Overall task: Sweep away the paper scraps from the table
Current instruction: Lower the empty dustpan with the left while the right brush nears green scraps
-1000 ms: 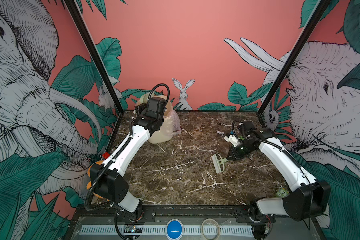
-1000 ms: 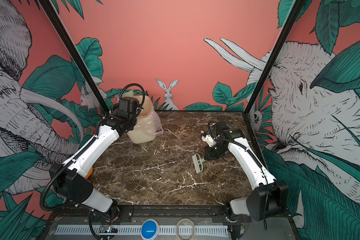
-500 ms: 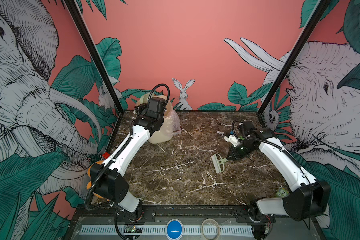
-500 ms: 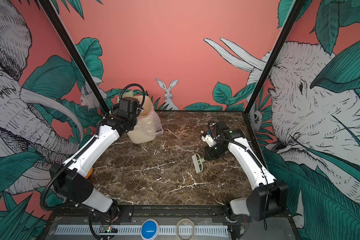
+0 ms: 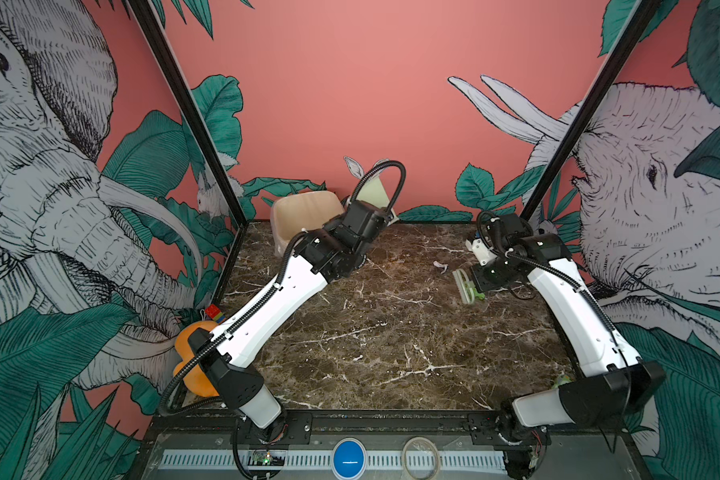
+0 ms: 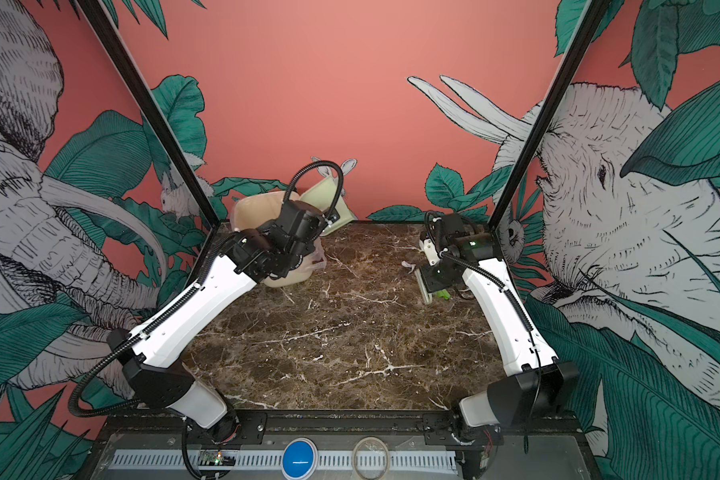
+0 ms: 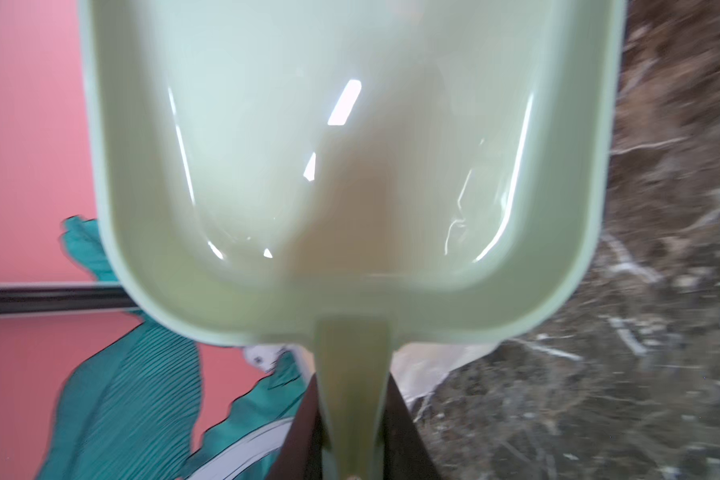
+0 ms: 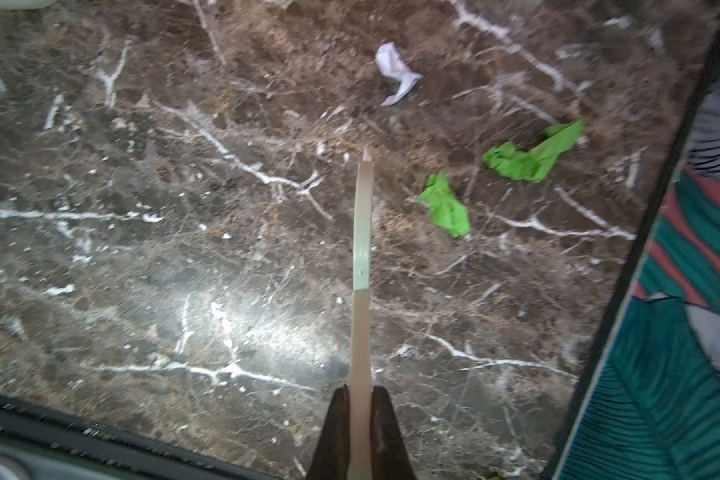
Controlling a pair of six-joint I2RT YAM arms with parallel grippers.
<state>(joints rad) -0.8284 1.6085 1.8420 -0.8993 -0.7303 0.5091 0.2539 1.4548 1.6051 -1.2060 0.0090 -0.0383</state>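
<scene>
**Changes from the earlier frames.**
- The right gripper [image 8: 360, 415] is clamped on the handle of the brush [image 5: 465, 286]. It now sits farther from the front edge of the table [image 5: 371, 353]. The brush has shifted towards the back, well to the right of the cream bin [image 5: 304, 214].
- The left gripper [image 7: 352, 415] grasps the handle of the dustpan [image 5: 373, 193]. It has swung away from above the bin to the bin's right side. The dustpan is now raised off the table, just right of the bin and in front of the back wall.

**Differences between views.**
- Both top views show one white scrap [image 5: 440, 266] on the table, just beyond the brush on its bin side.
- Only the right wrist view shows the paper scraps [image 8: 447, 208] clearly: one white and two bright green. All lie on the table, apart from the brush.
- Only the left wrist view shows the dustpan's glossy inner face, which is blurred.
</scene>
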